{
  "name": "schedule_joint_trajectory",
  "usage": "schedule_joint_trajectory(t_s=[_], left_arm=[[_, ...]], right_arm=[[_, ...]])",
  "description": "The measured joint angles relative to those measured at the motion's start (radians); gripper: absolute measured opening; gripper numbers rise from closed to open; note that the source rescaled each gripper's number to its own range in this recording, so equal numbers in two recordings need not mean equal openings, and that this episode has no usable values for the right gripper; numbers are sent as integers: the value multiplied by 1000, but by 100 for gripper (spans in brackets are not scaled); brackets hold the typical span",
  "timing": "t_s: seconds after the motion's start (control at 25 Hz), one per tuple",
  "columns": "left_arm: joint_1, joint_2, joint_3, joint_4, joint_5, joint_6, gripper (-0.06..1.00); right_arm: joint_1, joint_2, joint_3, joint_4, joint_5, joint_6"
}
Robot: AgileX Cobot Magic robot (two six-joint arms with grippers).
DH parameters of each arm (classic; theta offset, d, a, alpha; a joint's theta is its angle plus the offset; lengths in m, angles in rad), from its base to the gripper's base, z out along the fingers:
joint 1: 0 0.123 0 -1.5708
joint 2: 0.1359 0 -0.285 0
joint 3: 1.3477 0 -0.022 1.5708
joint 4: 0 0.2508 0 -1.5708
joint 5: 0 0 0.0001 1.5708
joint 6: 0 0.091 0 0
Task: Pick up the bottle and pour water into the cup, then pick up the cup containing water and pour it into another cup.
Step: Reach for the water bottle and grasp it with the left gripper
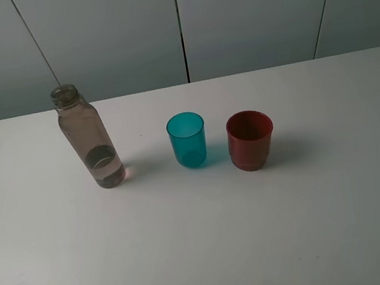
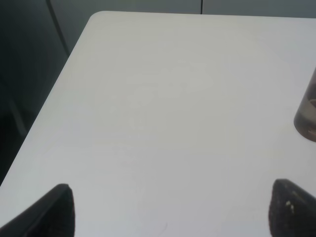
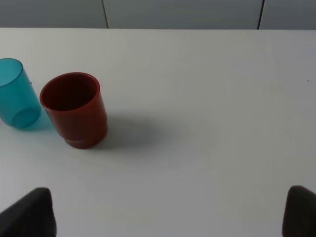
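Note:
The tall smoky grey-brown bottle (image 1: 89, 137) stands upright, capless, at the table's left, with a little water in its base; the left wrist view catches only its lower edge (image 2: 307, 118). The teal cup (image 1: 187, 140) stands in the middle, also in the right wrist view (image 3: 16, 95). Just right of it stands the red-brown cup (image 1: 250, 139), seen empty by the right wrist camera (image 3: 75, 108). Neither arm shows in the high view. My left gripper (image 2: 173, 207) is open over bare table, short of the bottle. My right gripper (image 3: 170, 210) is open, short of the red-brown cup.
The white table (image 1: 204, 240) has a rounded far left corner (image 2: 98, 17). Grey wall panels (image 1: 243, 14) stand behind its far edge. A dark drop lies past the table's left side (image 2: 24, 74).

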Motion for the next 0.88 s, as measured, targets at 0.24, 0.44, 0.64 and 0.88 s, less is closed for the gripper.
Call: schedule_joint_trajectory(t_s=[0.24, 0.44, 0.64, 0.88], left_arm=[[0, 0, 0, 0, 0, 0, 98], [0, 0, 0, 0, 0, 8, 98], [0, 0, 0, 0, 0, 8, 98], [0, 0, 0, 0, 0, 8, 98]], right_arm=[[0, 0, 0, 0, 0, 0], [0, 0, 0, 0, 0, 0], [0, 0, 0, 0, 0, 0], [0, 0, 0, 0, 0, 0]])
